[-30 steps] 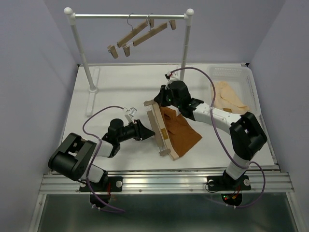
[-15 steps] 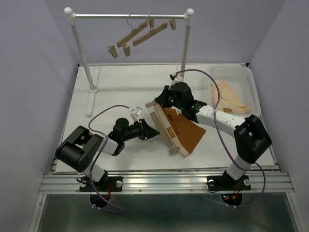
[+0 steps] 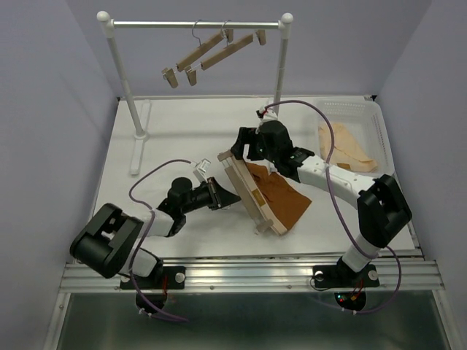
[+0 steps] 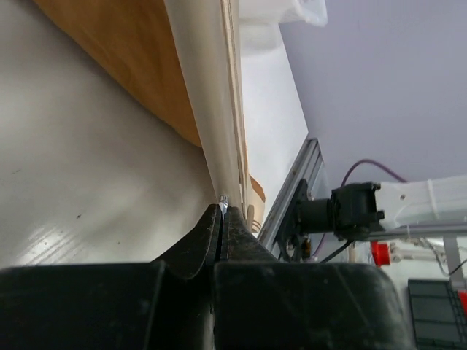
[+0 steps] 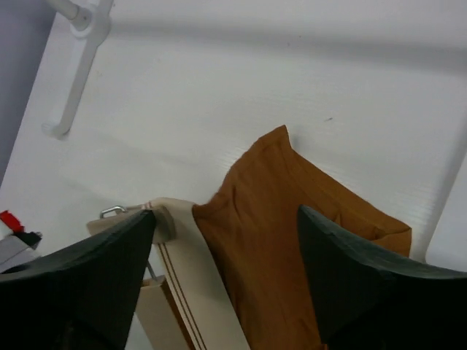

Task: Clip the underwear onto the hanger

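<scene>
The hanger [image 3: 244, 191], a light-wood bar, is held slantwise above the table with the rust-brown underwear [image 3: 283, 198] hanging off its right side, tan waistband along the bar. My left gripper [image 3: 228, 198] meets the bar's middle from the left. In the left wrist view its jaws [image 4: 221, 208] are shut, with a sliver of silver wire of the hanger's hook between the tips. My right gripper [image 3: 244, 149] hovers over the bar's far end. In the right wrist view it [image 5: 226, 240] stands wide open above the underwear [image 5: 292, 240] and the end clip [image 5: 166, 222], holding nothing.
A white clothes rack [image 3: 193, 24] at the back carries two more wooden hangers [image 3: 211, 51]; its foot [image 3: 139, 135] rests on the table's left side. A clear basket [image 3: 350, 106] at the right holds cream garments [image 3: 346, 146].
My right gripper has opened and let go of the hanger's far end. My left gripper has closed on the hook at the bar's middle. The hanger shifted slightly.
</scene>
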`<state>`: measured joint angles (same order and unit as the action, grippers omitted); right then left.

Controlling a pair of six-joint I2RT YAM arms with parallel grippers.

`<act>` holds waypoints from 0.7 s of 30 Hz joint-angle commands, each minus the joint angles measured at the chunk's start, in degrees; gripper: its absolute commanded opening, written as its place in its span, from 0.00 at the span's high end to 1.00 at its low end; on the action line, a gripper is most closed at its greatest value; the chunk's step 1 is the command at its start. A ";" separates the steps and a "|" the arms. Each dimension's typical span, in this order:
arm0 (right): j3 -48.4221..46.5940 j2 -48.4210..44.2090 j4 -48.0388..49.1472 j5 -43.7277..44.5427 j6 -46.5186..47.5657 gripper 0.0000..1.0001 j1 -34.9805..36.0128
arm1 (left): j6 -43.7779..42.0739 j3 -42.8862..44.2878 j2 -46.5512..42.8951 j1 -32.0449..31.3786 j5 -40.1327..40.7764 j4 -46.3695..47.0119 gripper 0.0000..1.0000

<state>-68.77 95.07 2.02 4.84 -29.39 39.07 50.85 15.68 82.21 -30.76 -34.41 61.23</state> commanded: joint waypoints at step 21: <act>16.30 -21.15 -12.13 16.07 33.16 0.00 24.03 | 6.02 32.56 -12.70 -0.61 23.52 -71.95 1.00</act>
<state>-54.22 73.76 -9.26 11.53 0.47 62.19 56.45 42.37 68.90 -31.11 -11.66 -8.38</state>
